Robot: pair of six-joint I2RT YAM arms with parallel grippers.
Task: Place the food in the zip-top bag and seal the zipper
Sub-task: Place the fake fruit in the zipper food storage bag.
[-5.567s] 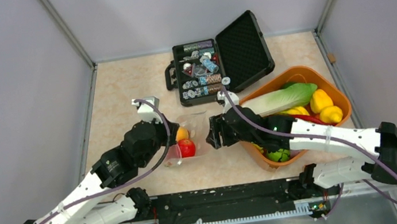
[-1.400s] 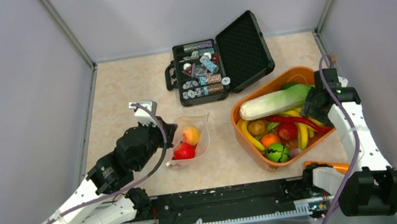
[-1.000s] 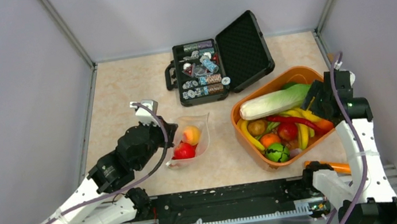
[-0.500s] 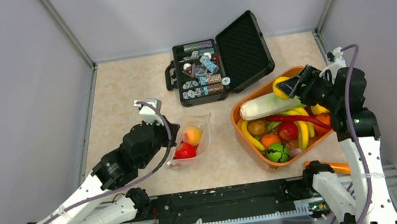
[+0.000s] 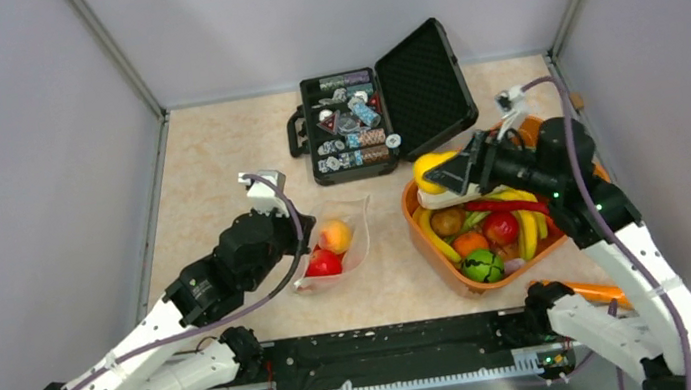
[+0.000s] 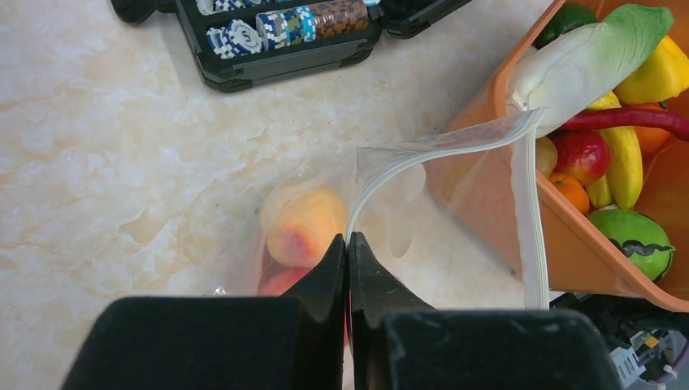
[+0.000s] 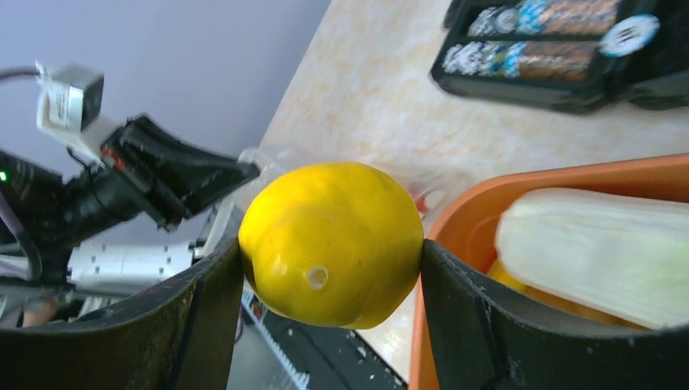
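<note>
The clear zip-top bag (image 5: 342, 218) lies open in the middle of the table with a peach (image 5: 334, 234) and a red fruit (image 5: 322, 263) inside. My left gripper (image 5: 301, 251) is shut on the bag's rim; in the left wrist view it (image 6: 348, 244) pinches the whitish zipper strip (image 6: 530, 219), and the peach (image 6: 305, 230) shows through the plastic. My right gripper (image 5: 442, 173) is shut on a yellow lemon (image 5: 430, 170), held above the left end of the orange tub (image 5: 425, 236). In the right wrist view the lemon (image 7: 333, 241) sits between my fingers (image 7: 463, 321).
The orange tub holds more toy food: a pale cabbage (image 5: 448, 196), a red chili (image 5: 509, 205), bananas, a red apple, a green watermelon piece (image 5: 481, 265). An open black case (image 5: 373, 111) of poker chips stands behind the bag. Grey walls enclose the table.
My right gripper lifted the yellow lemon out of the tub and carried it left, toward the bag. My left gripper kept hold of the bag's rim, shifting only slightly.
</note>
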